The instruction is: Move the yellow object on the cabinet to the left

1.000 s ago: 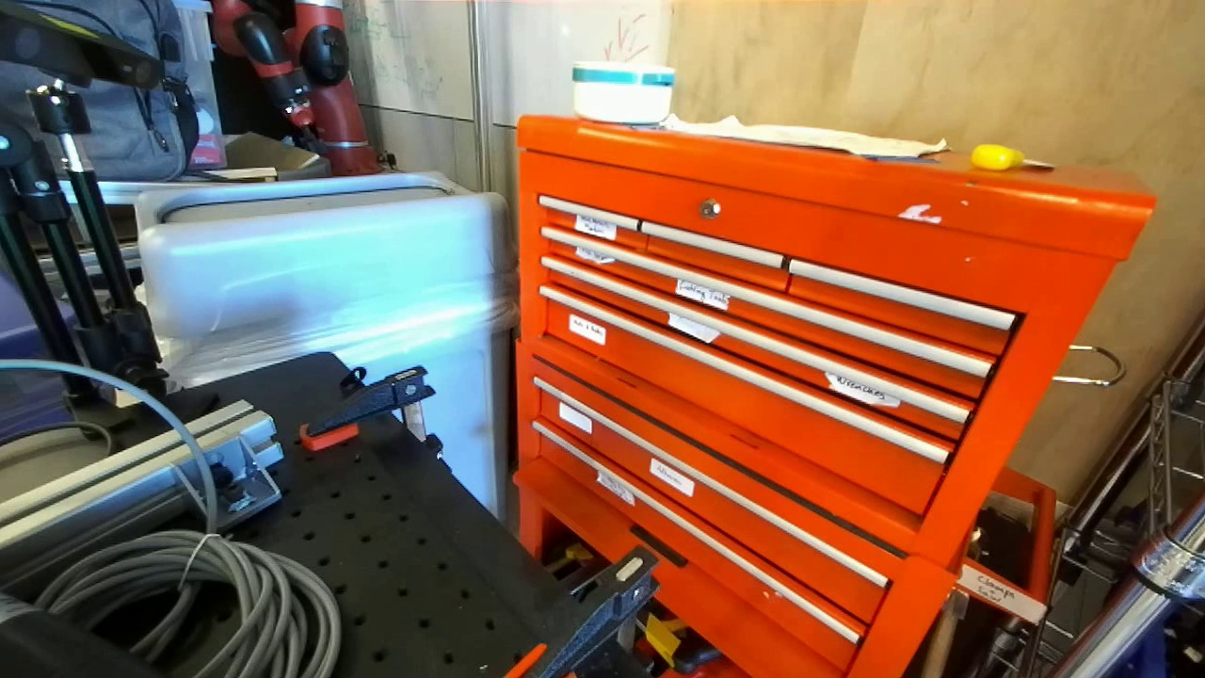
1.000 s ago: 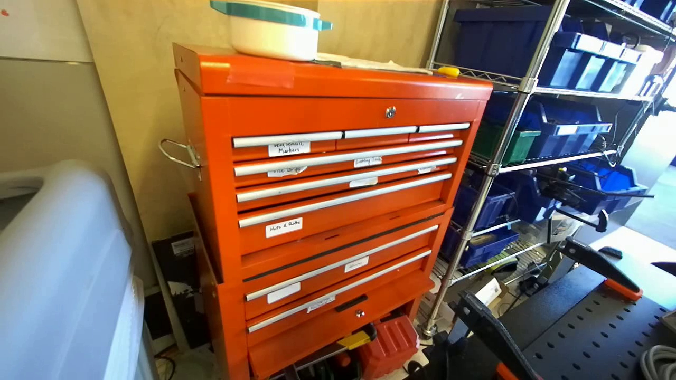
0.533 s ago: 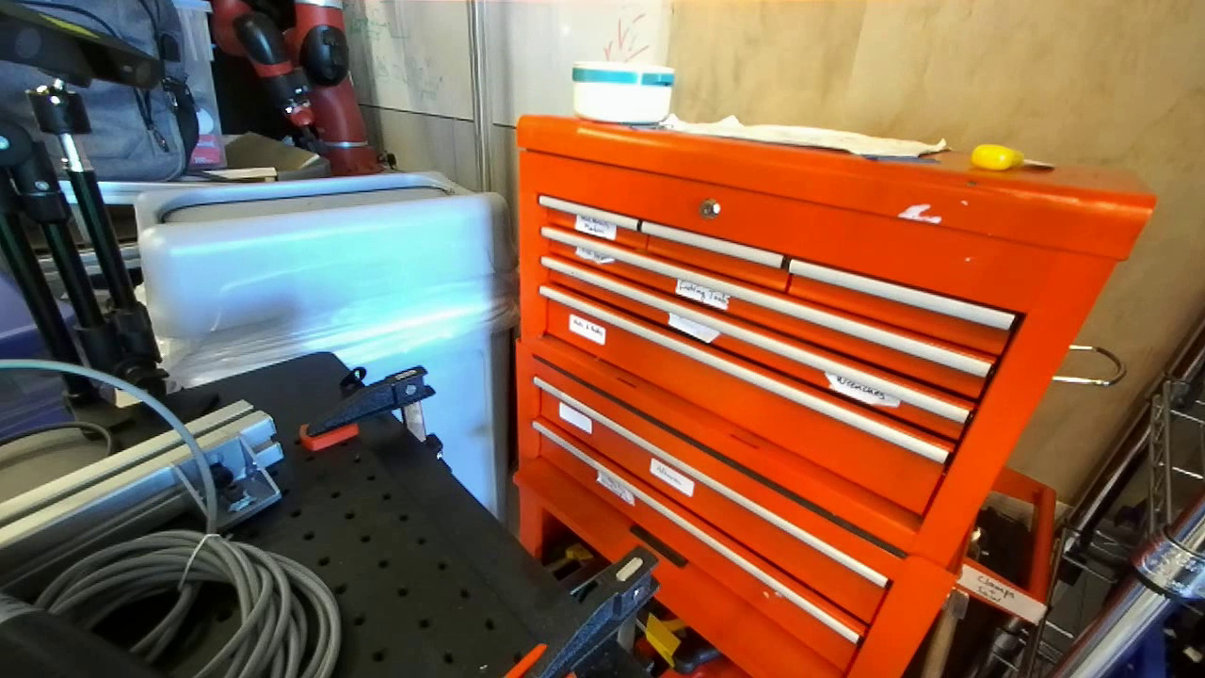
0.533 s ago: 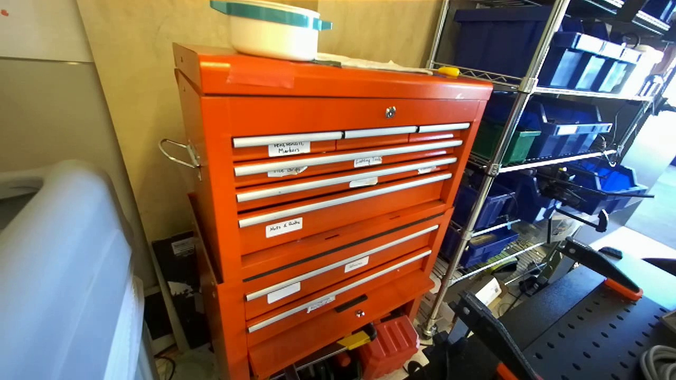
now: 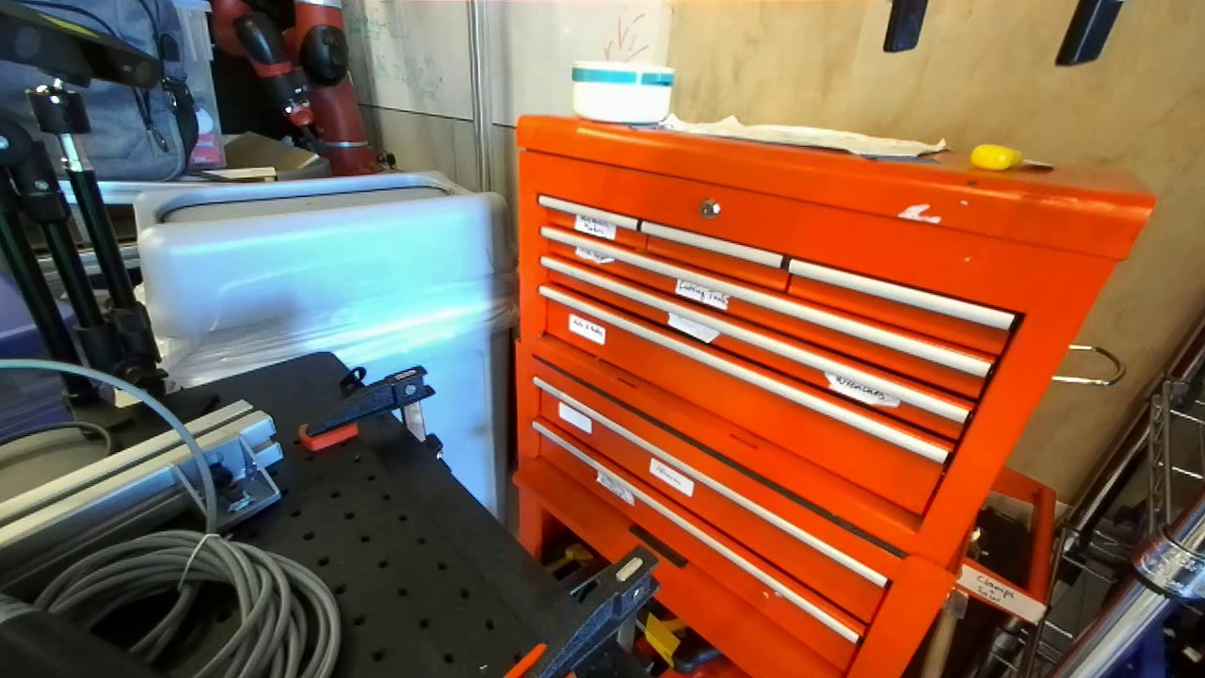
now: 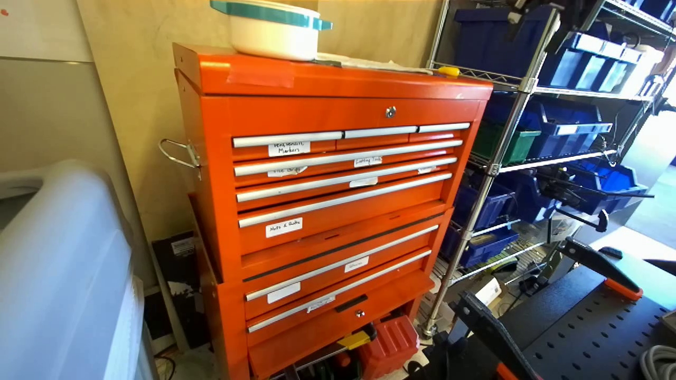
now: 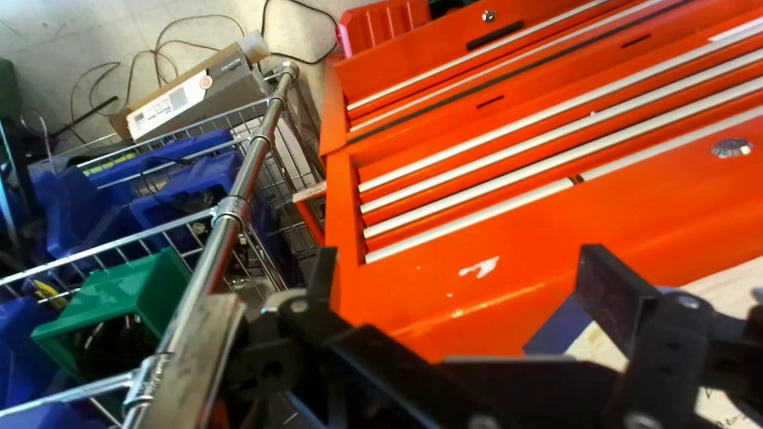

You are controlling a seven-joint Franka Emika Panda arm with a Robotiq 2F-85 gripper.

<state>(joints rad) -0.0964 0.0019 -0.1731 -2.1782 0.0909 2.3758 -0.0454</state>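
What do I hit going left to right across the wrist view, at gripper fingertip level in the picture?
Green bin, silver shelf post, one gripper finger, white mark on the orange-red cabinet, the other gripper finger. Left out: the pale sheet, which shows on both sides of that last finger.
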